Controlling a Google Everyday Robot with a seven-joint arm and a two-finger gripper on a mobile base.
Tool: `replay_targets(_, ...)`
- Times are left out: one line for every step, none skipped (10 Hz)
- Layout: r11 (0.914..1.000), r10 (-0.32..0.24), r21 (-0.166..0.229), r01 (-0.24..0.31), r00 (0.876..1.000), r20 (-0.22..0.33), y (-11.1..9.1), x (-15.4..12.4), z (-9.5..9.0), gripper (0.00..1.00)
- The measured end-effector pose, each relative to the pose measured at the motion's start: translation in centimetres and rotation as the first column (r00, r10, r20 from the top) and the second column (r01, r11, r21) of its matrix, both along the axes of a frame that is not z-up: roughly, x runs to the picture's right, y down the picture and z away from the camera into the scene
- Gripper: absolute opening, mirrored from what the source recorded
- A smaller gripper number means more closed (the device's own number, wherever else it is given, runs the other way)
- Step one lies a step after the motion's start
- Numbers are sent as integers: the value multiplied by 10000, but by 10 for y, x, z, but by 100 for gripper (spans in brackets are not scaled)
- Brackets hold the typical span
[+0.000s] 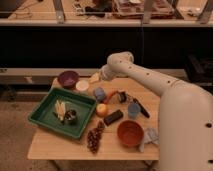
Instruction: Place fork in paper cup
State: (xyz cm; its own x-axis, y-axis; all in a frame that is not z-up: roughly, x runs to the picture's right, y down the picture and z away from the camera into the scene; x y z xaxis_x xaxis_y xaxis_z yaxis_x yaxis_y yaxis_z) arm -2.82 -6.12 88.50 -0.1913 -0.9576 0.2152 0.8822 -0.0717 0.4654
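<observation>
**Camera view.** A wooden surface (pixel 60 147), seen from the front and somewhat above, carries many small things. The robot's arm (pixel 150 80) enters from the right, bends near the far edge and ends at the gripper (pixel 103 75), which hangs over the back left part of the surface. Whether the gripper is released, clenched or grasping something cannot be told.

The paper cup (pixel 82 86) stands upright, mouth up. It is just left of and below the gripper, just beside the purple bowl (pixel 68 78), and close behind the far corner of the green tray (pixel 50 128). The pale yellow thing (pixel 95 77) near the cup is the gripper's own fingers.

The fork cannot be made out with certainty. Nothing can be seen hanging from the gripper, and the dark slim utensil (pixel 141 109) beside the blue cup (pixel 133 110) is too indistinct to name.

**Step in hand (judged).** The gripper stands near the cup, so the approach to the cup seems to be under way.

- The cup's mouth is narrower than the bowl's, so the gripper should be centred over the cup and not over its wider neighbour.
- When a fork is carried, it should be held steeply, with its lower end inside the rim before it is let go.
- A light cup tips easily, so the descent should be straight and slow, with no sideways push on the rim.
- The bowl leaves little room on one side.
</observation>
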Motion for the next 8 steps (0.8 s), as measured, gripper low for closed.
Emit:
replay_targets(10000, 0, 0, 0, 10000, -1, 0, 0, 0, 75)
replay_targets(10000, 0, 0, 0, 10000, 0, 0, 0, 0, 75)
replay_targets(10000, 0, 0, 0, 10000, -1, 0, 0, 0, 75)
replay_targets(10000, 0, 0, 0, 10000, -1, 0, 0, 0, 75)
replay_targets(10000, 2, -5, -2, 10000, -4, 0, 0, 0, 75)
replay_targets(10000, -13, -13, 13, 10000, 14, -1, 0, -1, 75)
replay_targets(9998, -186, 72, 184, 9995, 250, -4, -4, -4, 75)
replay_targets(9983, -524, 275, 509, 9969, 590, -8, -10, -12, 75)
